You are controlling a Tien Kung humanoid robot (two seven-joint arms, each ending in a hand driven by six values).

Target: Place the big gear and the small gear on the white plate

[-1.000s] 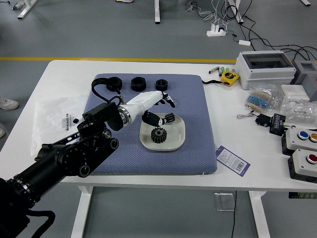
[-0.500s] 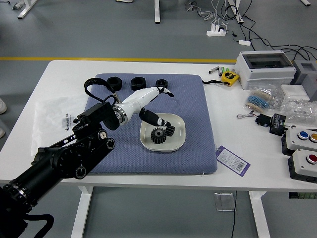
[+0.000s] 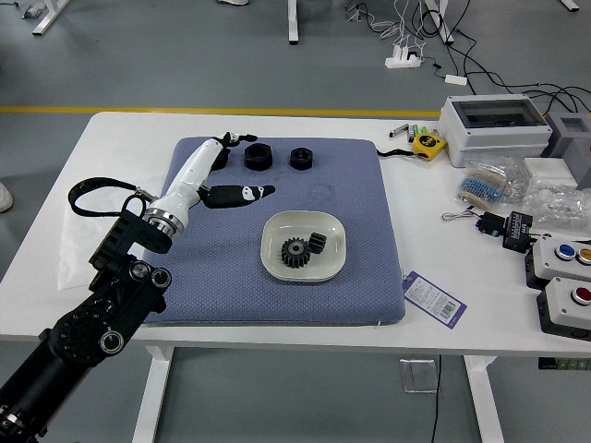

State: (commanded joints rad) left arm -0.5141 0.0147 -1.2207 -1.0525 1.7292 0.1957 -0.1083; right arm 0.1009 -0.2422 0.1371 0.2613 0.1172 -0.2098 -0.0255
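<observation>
Left hand (image 3: 187, 189): the only one in view; fingers (image 3: 235, 196) parted, grasping nothing
Big gear (image 3: 295, 252): on the white plate (image 3: 321, 269), rightward and robotward of those fingers
Small gear (image 3: 317, 243): same plate, just beside the big gear
Coming move: probably retreat leftward, away from both

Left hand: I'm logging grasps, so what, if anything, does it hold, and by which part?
Nothing: the left hand is open; big gear and small gear are on the plate.
</observation>
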